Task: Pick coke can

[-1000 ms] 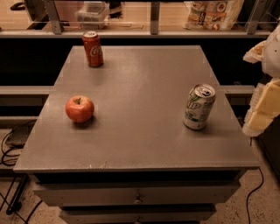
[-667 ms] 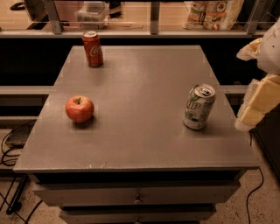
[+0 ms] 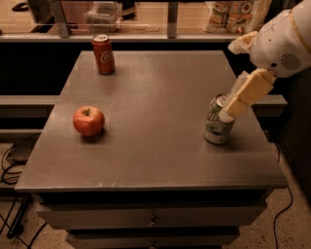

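The coke can (image 3: pixel 103 54) stands upright at the far left corner of the bench (image 3: pixel 160 82), well apart from the red apple (image 3: pixel 88 121) by the left edge. The gripper (image 3: pixel 232 109) has swung in from the right edge and now overlaps the white-and-green soda can (image 3: pixel 217 129). It is wide open.

The pale cream gripper (image 3: pixel 232 111), at the right side of the grey square table (image 3: pixel 160 146), covers the upper right part of the white-and-green soda can (image 3: pixel 216 129), whose label is too small to read. The bulky white robot arm (image 3: pixel 282 39) behind it is cut off by the top and right edges. The printed snack bags (image 3: pixel 238 14) beyond the table are cut by the top edge, and the table's drawers (image 3: pixel 150 219) by the bottom.
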Robot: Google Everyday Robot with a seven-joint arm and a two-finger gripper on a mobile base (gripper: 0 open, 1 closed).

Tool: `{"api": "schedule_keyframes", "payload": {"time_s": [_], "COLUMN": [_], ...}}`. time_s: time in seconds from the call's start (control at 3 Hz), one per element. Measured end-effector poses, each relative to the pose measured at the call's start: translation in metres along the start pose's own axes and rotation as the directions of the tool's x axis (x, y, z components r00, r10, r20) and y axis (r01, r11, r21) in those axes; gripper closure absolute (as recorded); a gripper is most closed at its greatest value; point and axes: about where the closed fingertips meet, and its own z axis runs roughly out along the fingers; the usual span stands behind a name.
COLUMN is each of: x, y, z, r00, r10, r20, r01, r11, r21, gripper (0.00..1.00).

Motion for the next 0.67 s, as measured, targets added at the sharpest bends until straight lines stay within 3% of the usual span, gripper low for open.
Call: {"api": "schedule_keyframes", "payload": {"time_s": [0.67], "x": [-0.061], "y": [-0.051], "z": [0.06], "r00": [0.996], "r10": [-0.03], "r20": [0.081], "r01": [0.024], "r11": [0.9972], "r21": [0.07], "gripper": [0.0]}}
